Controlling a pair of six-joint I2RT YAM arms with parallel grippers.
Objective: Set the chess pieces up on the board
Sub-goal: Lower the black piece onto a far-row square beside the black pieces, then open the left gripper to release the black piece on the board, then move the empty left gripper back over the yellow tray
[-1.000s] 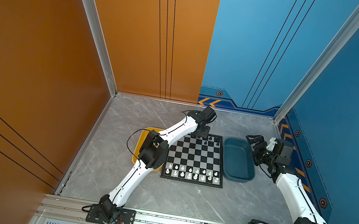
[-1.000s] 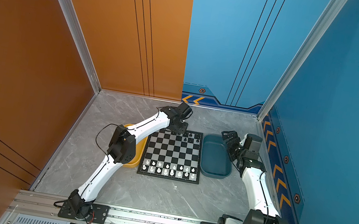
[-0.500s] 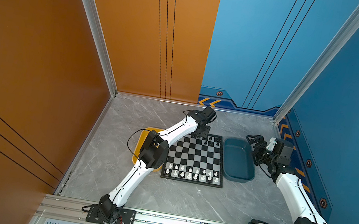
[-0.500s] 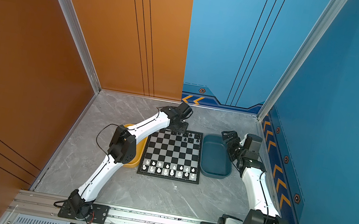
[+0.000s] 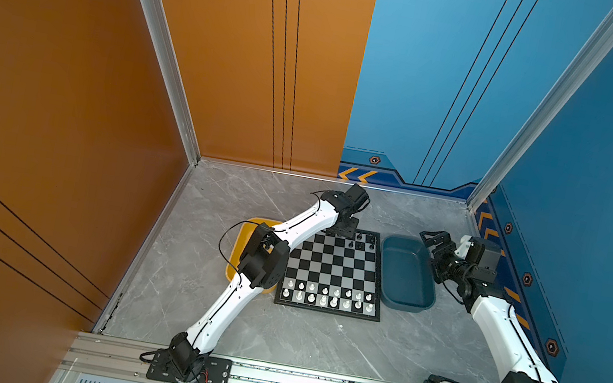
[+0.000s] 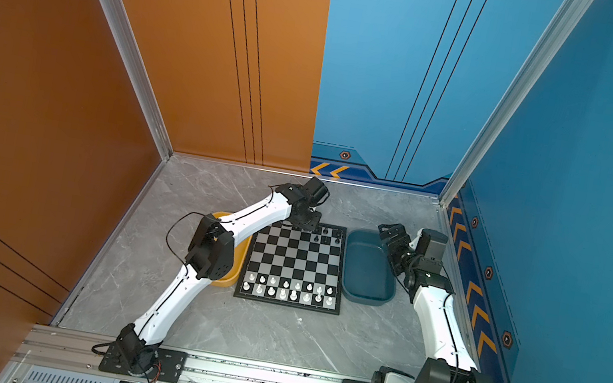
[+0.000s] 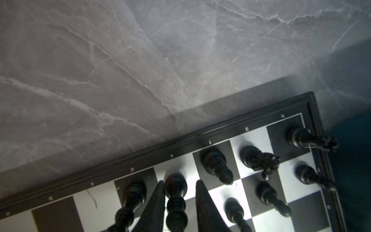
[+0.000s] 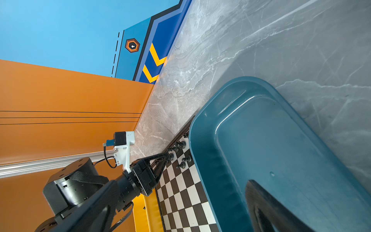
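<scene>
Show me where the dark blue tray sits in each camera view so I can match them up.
Top views: in both, the dark blue tray lies right of the board, alongside its edge.
Left wrist: only a dark teal strip at the picture's edge, past the board's h corner; probably the tray.
Right wrist: it fills much of the picture, empty.
Shared landmark: the board's far corner beside the tray, where black pieces stand.

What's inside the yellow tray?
Only a bare strip of the yellow tray shows. The left arm covers the rest, so anything lying there is hidden.
</scene>
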